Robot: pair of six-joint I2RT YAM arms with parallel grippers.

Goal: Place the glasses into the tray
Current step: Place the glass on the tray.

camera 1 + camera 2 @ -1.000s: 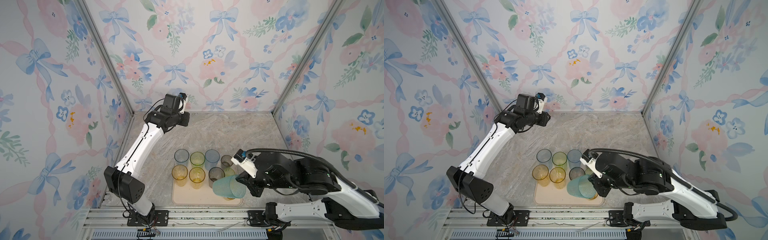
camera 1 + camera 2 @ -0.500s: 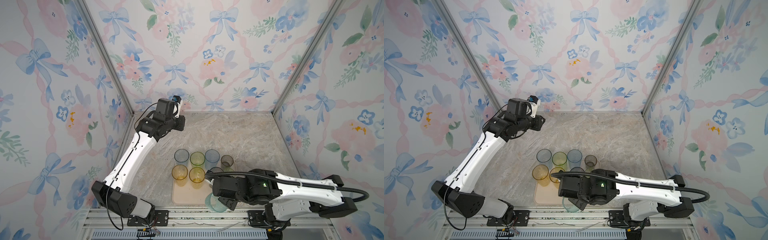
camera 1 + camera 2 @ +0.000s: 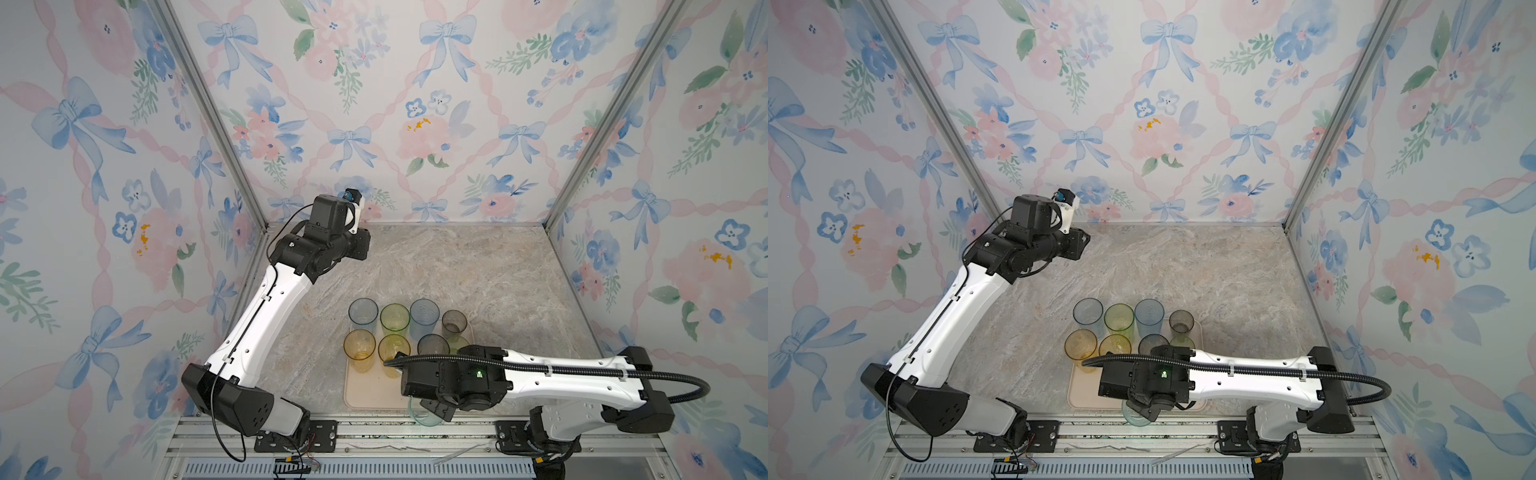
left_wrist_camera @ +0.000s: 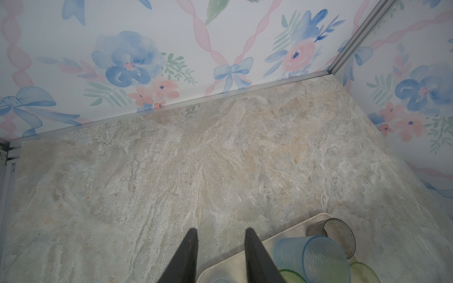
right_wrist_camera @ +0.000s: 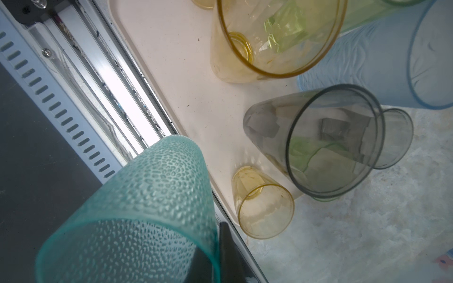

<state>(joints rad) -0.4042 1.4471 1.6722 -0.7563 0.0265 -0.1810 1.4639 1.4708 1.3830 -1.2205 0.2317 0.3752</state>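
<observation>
Presently my right gripper pinches the teal tumbler by its rim wall: light, stiff, probably slippery. My left gripper stands apart, empty.

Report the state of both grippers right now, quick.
Left gripper: open, nothing between the jaws.
Right gripper: shut on the teal glass, pinching its rim.

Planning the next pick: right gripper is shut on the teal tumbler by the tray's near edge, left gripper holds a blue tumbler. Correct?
One slip: the left gripper holds nothing. The left wrist view shows its jaws apart over bare table, while the blue tumbler stands in the tray. The right gripper is shut on the teal tumbler by the tray's near edge.
</observation>
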